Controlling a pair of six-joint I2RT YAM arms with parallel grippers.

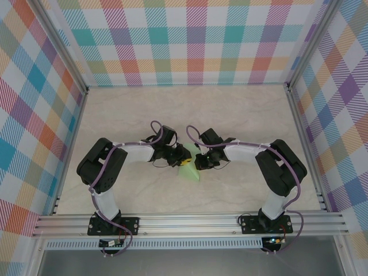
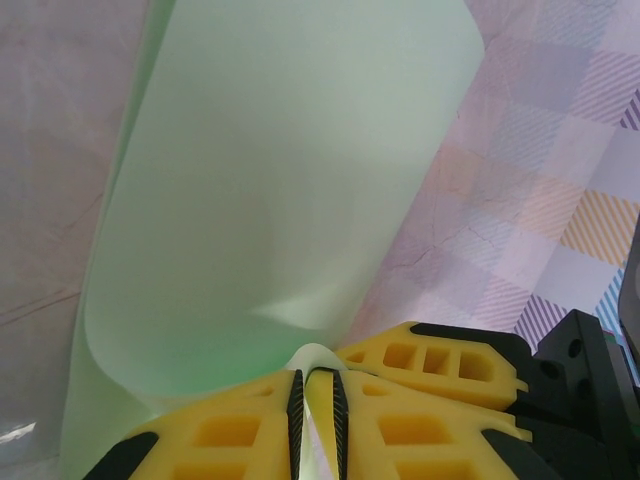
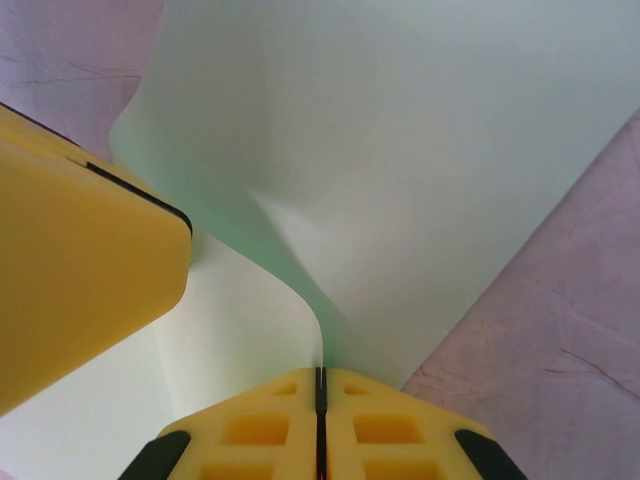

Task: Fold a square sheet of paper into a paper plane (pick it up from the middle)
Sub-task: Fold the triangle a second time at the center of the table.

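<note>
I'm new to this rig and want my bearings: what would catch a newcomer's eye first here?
The pale mint-green sheet of thin paper stands out, bowed between the two arms at the middle of the marbled beige table. The yellow-fingered right gripper is shut on it, the left gripper part open around it close by. Bright pastel plaid walls box the scene in.

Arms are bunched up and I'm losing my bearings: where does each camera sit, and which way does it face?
Top external: above and behind, looking down on the table; the left arm and right arm meet at the square sheet of paper.
Left wrist: on the left arm, looking along the left gripper, part open at the sheet.
Right wrist: on the right arm, looking along the right gripper, shut on the sheet.
Shared: both wrist views show the sheet and the other gripper.
</note>
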